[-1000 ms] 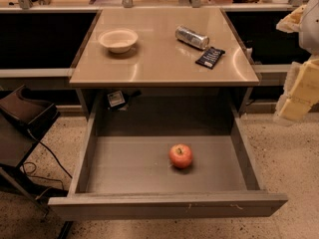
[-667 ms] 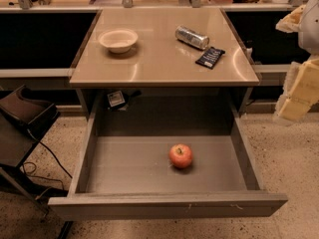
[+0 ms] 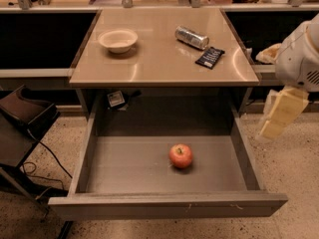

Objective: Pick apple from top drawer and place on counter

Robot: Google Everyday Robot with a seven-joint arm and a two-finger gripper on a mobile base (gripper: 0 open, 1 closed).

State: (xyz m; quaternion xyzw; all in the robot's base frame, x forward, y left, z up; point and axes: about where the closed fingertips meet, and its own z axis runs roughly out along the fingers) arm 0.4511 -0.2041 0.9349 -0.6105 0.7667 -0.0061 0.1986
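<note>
One apple [image 3: 180, 156] lay on floor of top drawer [image 3: 124, 166], slightly toward 3 o'clock of floor's middle, stem up, clear of walls. One drawer, pulled open below counter [image 3: 159, 63]. Three things on counter: one white bowl [image 3: 118, 39] at 10 o'clock, one silver can [image 3: 192, 37] on its side at 2 o'clock, one dark packet [image 3: 210, 57] at 3 o'clock, near can. One gripper [image 3: 281, 112] hung at 3 o'clock of view, outside drawer's right wall, well apart from apple; it was spread wide open.
</note>
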